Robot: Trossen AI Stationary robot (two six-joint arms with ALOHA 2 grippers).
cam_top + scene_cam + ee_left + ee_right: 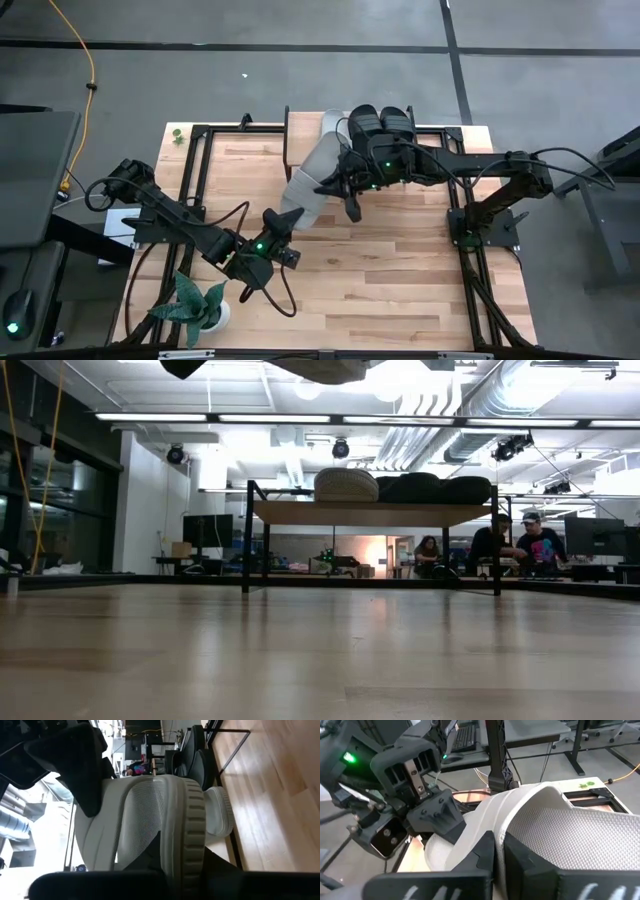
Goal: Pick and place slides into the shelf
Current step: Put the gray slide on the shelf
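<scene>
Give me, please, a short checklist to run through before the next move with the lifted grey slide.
1. Right hand shut on the light grey open-toe slide sandal: ok.
2. Left hand let go of it: not ok, both hold it.
3. Sandal clear of the wooden tabletop: ok.
4. Free spot on the low wooden-plank shelf beside the parked grey slide: ok.

A light grey slide (150,815) shows a finely ribbed, matt strap and a ridged rubbery sole edge. The tabletop (400,270) is pale, smooth butcher-block wood with a faint sheen. The shelf (370,512) pairs a light wooden plank with thin black metal legs. The black slides (382,122) look matt.
</scene>
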